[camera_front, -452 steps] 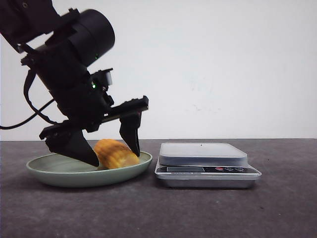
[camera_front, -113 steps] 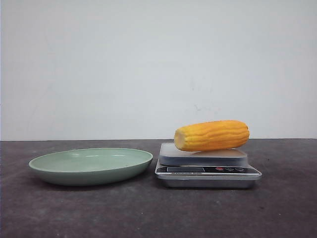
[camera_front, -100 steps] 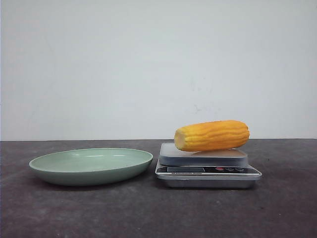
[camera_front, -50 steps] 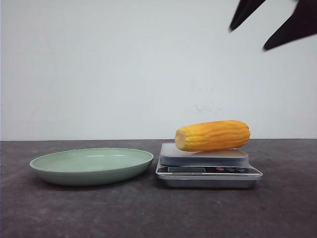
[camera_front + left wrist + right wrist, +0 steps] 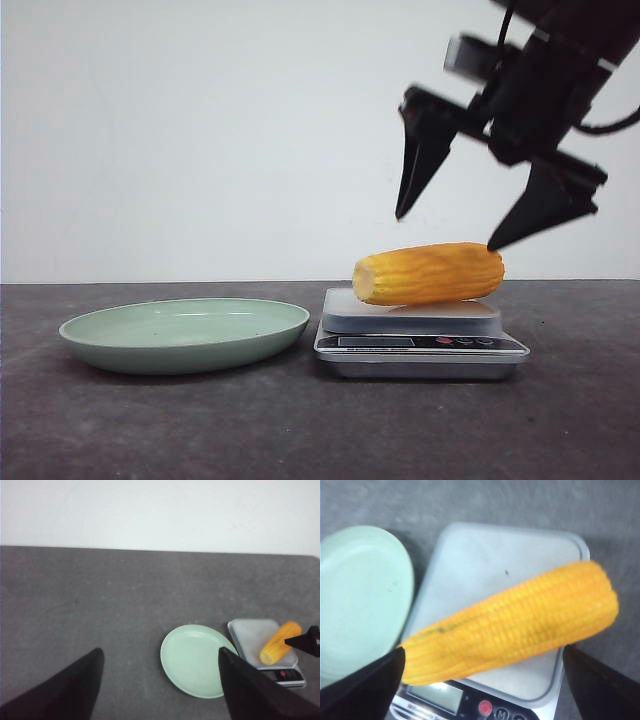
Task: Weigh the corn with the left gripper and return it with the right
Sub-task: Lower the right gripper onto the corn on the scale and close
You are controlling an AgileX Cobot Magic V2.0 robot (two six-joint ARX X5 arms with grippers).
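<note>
The corn (image 5: 428, 273), a yellow-orange cob, lies on the platform of the silver kitchen scale (image 5: 420, 330). It also shows in the right wrist view (image 5: 515, 625) and, small, in the left wrist view (image 5: 280, 642). My right gripper (image 5: 448, 228) is open just above the corn, one finger over each end, not touching it; it also shows in the right wrist view (image 5: 484, 652). My left gripper (image 5: 161, 656) is open and empty, high over the table and out of the front view. The pale green plate (image 5: 185, 335) is bare.
The scale's display and buttons (image 5: 492, 711) face the front edge. The plate (image 5: 197, 660) sits close beside the scale (image 5: 265, 650) on the dark grey table. A white wall stands behind.
My right gripper has come down from the upper right and now hangs open just over the corn. The corn, scale and plate have not moved.
</note>
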